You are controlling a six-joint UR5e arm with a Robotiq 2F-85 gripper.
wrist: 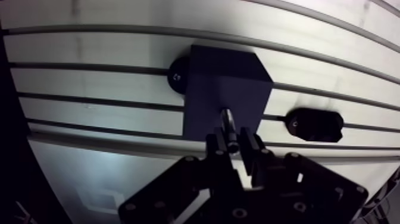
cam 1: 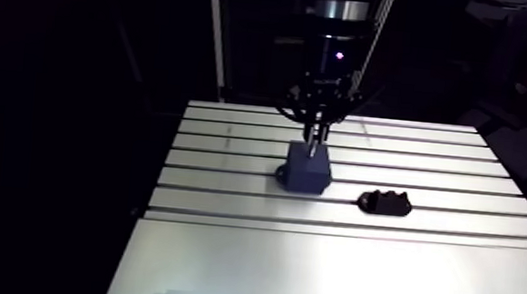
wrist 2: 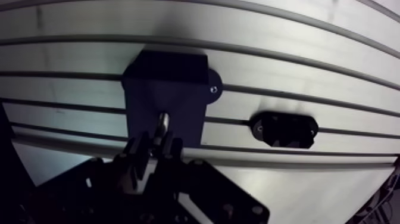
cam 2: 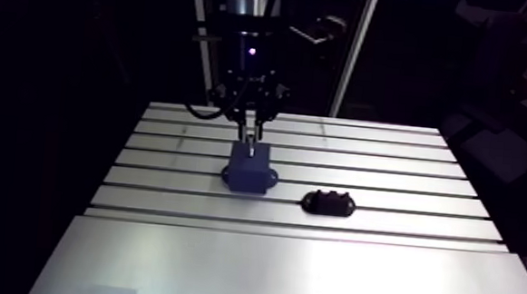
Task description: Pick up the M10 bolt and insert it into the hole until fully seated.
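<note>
While claw [wrist: 233, 142] clenches bolt [wrist: 228, 119] over blue block [wrist: 223, 77] | bolt tip, hole indistinct

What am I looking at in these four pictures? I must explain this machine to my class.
It is a robot arm working over a slotted metal table. Two pictures come from a camera standing apart from the arm, looking down at the table; two come from a camera at the wrist, just behind the end effector, its two-fingered grasping part. On the table stand a dark blue block and, beside it, a low black part. The end effector is shut on a metal bolt, held over the block's top.
</note>
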